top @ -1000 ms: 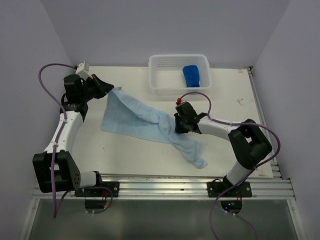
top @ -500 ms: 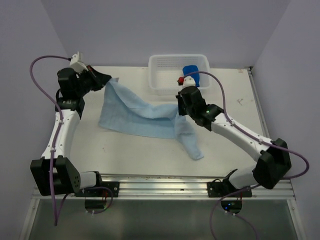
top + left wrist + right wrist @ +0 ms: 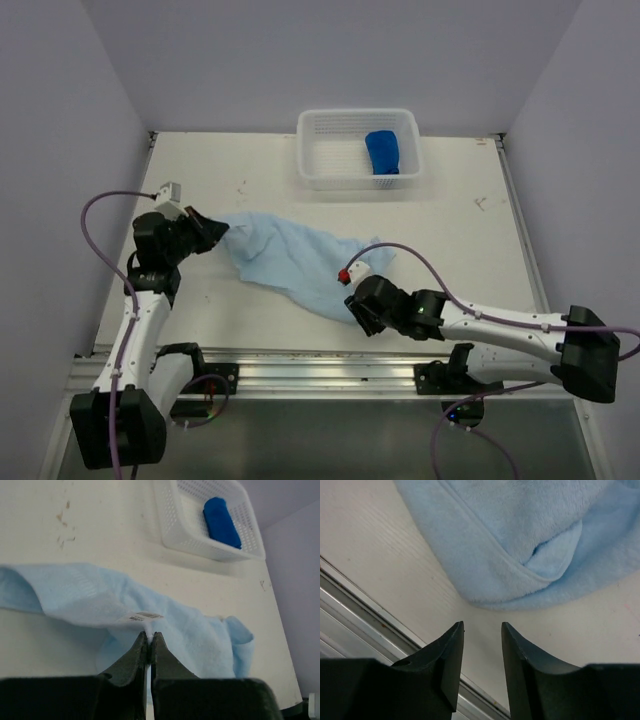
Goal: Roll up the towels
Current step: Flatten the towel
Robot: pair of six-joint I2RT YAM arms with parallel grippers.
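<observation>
The pale sky blue towel (image 3: 290,260) lies bunched on the table from centre-left toward the near edge. My left gripper (image 3: 222,233) is shut on its left edge beside a white label (image 3: 142,616); the towel (image 3: 190,630) spreads beyond the closed jaws. My right gripper (image 3: 352,312) is open and empty at the towel's near end; in the right wrist view the folded towel corner (image 3: 530,545) lies just past the fingertips (image 3: 455,635), apart from them. The dark royal blue towel (image 3: 384,151) lies rolled in the white basket (image 3: 325,170), also in the left wrist view (image 3: 221,522).
The white perforated basket (image 3: 172,527) stands at the table's back centre. The table's near edge with its metal rail (image 3: 320,365) runs right under my right gripper, and shows in the right wrist view (image 3: 365,605). Purple cables loop off both arms.
Both arms pulled the pale towel toward the near edge and lowered it onto the table. My right gripper let go of it and now sits open at its near end.
</observation>
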